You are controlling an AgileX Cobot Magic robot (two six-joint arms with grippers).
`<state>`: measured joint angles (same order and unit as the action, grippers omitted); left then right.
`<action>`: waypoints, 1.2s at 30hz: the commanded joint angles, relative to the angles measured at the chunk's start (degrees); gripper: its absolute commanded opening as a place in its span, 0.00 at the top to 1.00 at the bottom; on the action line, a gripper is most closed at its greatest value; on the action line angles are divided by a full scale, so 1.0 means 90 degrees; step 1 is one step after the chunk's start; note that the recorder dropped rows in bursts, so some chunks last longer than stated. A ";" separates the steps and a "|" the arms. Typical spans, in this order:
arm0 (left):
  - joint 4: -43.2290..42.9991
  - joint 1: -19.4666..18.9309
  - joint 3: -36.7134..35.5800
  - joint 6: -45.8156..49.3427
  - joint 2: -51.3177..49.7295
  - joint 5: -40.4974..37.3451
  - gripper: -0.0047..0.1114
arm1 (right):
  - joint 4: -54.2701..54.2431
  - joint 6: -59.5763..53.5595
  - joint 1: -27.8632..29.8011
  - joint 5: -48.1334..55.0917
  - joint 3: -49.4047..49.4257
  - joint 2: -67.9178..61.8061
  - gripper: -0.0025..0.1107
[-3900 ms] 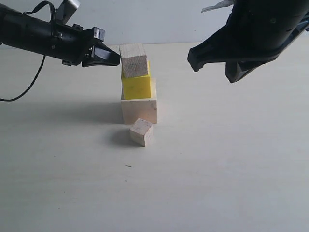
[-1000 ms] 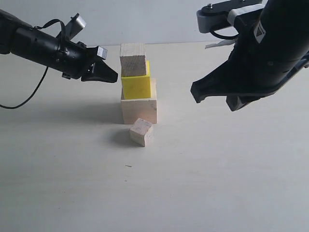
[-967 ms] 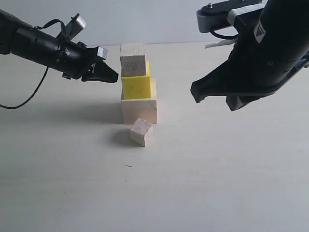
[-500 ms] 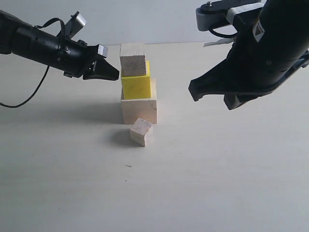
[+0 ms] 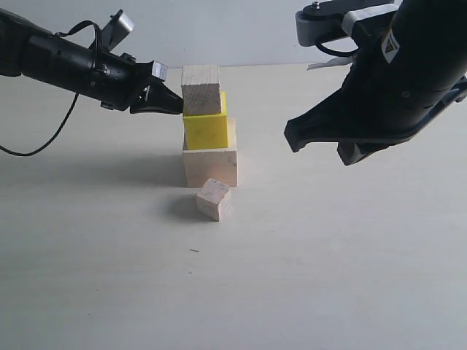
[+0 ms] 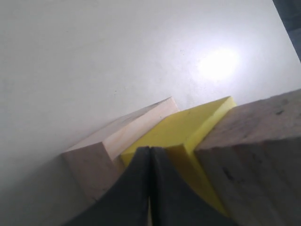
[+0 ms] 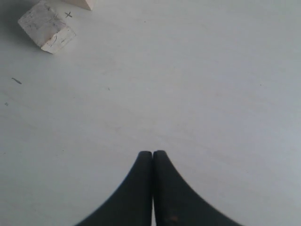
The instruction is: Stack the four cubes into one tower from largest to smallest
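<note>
Left gripper (image 6: 149, 151): shut tight, its two black fingers pressed together. It holds nothing.
Left gripper tip: right at the left side of the layered wood cube (image 5: 202, 91), low on that side. It looks like it touches the cube, but I cannot be sure.
Left arm (image 5: 66, 58): black. It reaches in from the left, high over the table, and points down a little.
Right gripper (image 7: 152, 156): shut tight too, with nothing in it.
Right gripper place: up in the air, right of the cubes and well apart from them. Under it is only bare table.
Right arm (image 5: 408, 65): big and black. It comes in from the top right.
Tower: three cubes high. It stands near the middle of the table, toward the back.
Biggest cube (image 5: 211, 166): pale wood, at the bottom, flat on the table.
Yellow cube (image 5: 206, 131): sits on the biggest cube.
Layered wood cube: sits on the yellow cube, at the top.
Smallest cube (image 5: 214, 199): pale wood, not on the tower. It lies on the table just in front of the biggest cube, turned a bit.
Table (image 5: 328, 255): pale and smooth, with one tiny dark speck (image 5: 193, 251) in front of the smallest cube.
</note>
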<state>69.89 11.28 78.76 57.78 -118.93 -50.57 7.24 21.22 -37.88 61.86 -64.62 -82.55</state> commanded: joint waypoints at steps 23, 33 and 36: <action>0.0083 0.0036 0.0054 0.0121 0.0030 0.0019 0.96 | 0.0032 -0.0016 -0.0010 -0.0043 0.0021 0.0058 0.98; 0.0057 0.0036 0.0054 0.0331 0.0030 -0.0121 0.96 | 0.0032 -0.0016 -0.0010 -0.0043 0.0021 0.0058 0.98; 0.0057 0.0036 0.0054 0.0331 0.0030 -0.0096 0.96 | 0.0032 -0.0016 -0.0010 -0.0043 0.0021 0.0058 0.98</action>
<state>70.13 11.28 78.76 60.32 -118.93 -50.96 7.24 21.22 -37.88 61.86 -64.62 -82.55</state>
